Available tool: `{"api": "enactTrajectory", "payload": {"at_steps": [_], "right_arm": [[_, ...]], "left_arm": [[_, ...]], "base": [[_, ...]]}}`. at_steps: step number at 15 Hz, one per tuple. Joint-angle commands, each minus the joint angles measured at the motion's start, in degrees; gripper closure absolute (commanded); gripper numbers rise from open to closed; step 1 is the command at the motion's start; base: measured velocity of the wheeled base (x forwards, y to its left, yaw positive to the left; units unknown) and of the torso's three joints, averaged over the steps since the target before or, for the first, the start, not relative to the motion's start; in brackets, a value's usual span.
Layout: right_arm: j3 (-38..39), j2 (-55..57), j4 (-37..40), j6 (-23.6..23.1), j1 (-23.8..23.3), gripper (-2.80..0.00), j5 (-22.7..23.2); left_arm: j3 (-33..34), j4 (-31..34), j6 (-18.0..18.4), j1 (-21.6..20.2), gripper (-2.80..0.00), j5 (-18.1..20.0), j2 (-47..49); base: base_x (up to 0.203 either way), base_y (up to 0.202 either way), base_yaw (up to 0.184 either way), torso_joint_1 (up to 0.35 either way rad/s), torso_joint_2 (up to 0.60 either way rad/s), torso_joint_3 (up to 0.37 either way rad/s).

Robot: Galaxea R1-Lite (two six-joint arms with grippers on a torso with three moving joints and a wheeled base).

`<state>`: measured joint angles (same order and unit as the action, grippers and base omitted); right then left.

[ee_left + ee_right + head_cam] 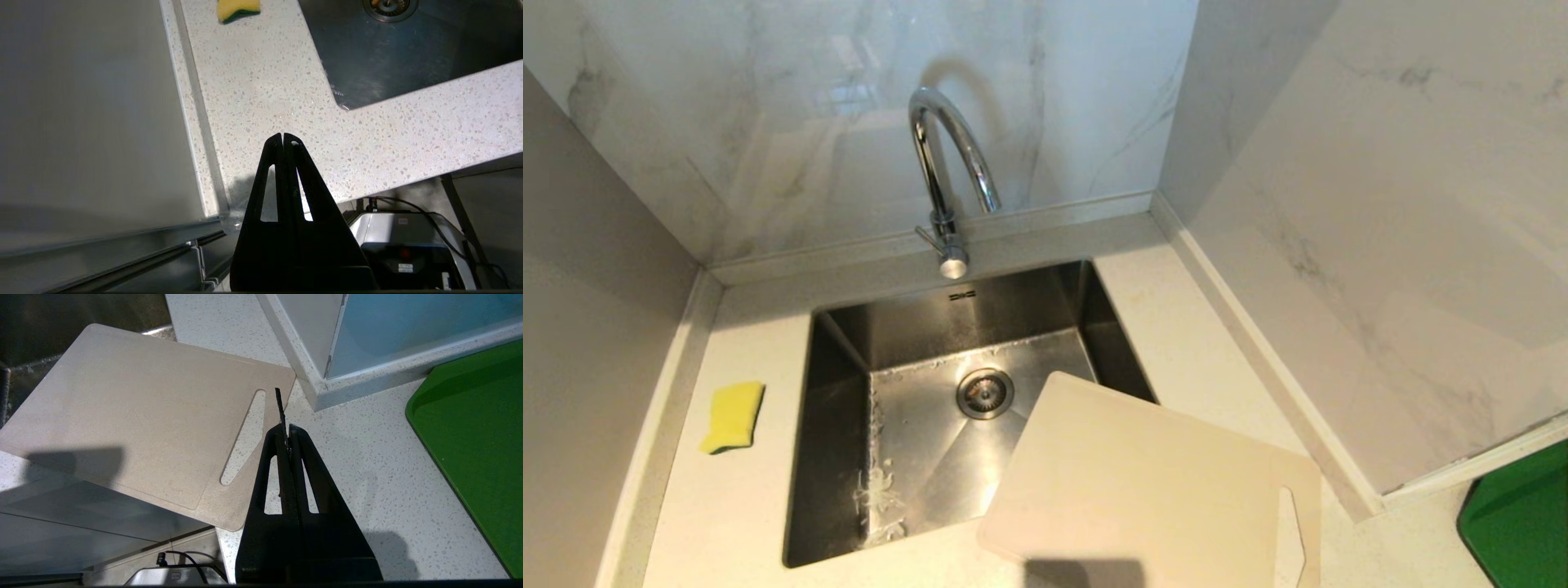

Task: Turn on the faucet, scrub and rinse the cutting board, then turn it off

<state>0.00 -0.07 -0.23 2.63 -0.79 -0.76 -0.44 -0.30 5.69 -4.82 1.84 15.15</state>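
The chrome gooseneck faucet (946,175) stands behind the steel sink (849,457), its stubby lever (926,238) near the base; no water runs. The off-white cutting board (1152,482) lies flat at the sink's front right corner, partly over the basin, slot handle (1292,531) toward the right. In the right wrist view the cutting board (135,412) lies just ahead of my right gripper (288,430), which is shut and holds nothing; a thin black strip pokes out between its tips. My left gripper (284,138) is shut and empty above the counter's front left corner. Neither arm shows in the head view.
A yellow-green sponge (732,416) lies on the counter left of the sink, the sponge (238,10) also far ahead of the left gripper. A green tray (1523,514) sits at the right past a marble partition (1380,245). Marble walls enclose the counter's back and right.
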Motion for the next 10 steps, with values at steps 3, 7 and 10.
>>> {"api": "enactTrajectory", "payload": {"at_steps": [3,7,10], "right_arm": [[0.0,0.0,0.0,0.0,0.0,0.00,0.0],[0.0,0.0,0.0,0.0,0.0,0.00,0.0],[0.0,0.0,0.0,0.0,0.0,0.00,0.1]], "left_arm": [[0.5,0.5,-0.1,-3.0,0.00,0.0,0.2],[0.6,0.5,-3.8,3.0,0.00,-1.2,-1.5],[0.4,0.7,-4.6,4.1,0.00,-1.5,-9.7]], "base": [[0.000,0.000,0.000,0.000,0.00,0.000],[0.000,0.000,0.000,0.000,0.00,0.000],[0.000,0.000,0.000,0.000,0.00,0.000]]}}
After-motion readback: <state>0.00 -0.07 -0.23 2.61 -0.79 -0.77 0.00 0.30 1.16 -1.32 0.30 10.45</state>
